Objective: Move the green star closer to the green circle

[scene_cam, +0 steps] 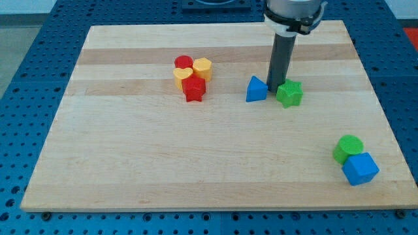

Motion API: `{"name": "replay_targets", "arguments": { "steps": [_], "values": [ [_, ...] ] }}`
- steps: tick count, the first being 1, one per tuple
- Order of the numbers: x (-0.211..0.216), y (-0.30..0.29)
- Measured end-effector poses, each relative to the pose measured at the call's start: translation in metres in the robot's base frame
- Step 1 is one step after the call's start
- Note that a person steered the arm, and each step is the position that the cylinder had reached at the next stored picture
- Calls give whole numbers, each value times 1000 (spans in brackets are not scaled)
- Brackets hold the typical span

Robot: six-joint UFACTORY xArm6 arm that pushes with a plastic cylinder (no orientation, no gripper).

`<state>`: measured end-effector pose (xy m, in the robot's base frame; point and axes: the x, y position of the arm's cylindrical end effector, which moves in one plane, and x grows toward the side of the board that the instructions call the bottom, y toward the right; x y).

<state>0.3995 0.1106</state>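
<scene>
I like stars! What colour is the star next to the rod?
Green star, touching my tip, seen in the camera view.

1. A blue triangle block (pixel 256 89) stands on the wooden counter (pixel 163 170), a little right of the middle.
2. A blue cube (pixel 360 168) lies near the counter's lower right corner.
3. In the upper middle, four small blocks are packed together and touch each other: a red round block (pixel 183 62) at the view's top, a yellow hexagon block (pixel 202 67) at its right, a second yellow block (pixel 182 78) at the left, and a red star block (pixel 194 89) at the bottom.
4. Around the counter there is a blue plate with many small holes (pixel 29 39).
</scene>
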Motion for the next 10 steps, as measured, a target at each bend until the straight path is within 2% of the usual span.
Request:
{"name": "replay_targets", "arguments": {
  "steps": [4, 6, 10],
  "values": [
    [9, 65],
    [19, 71],
    [71, 71]
  ]
}}
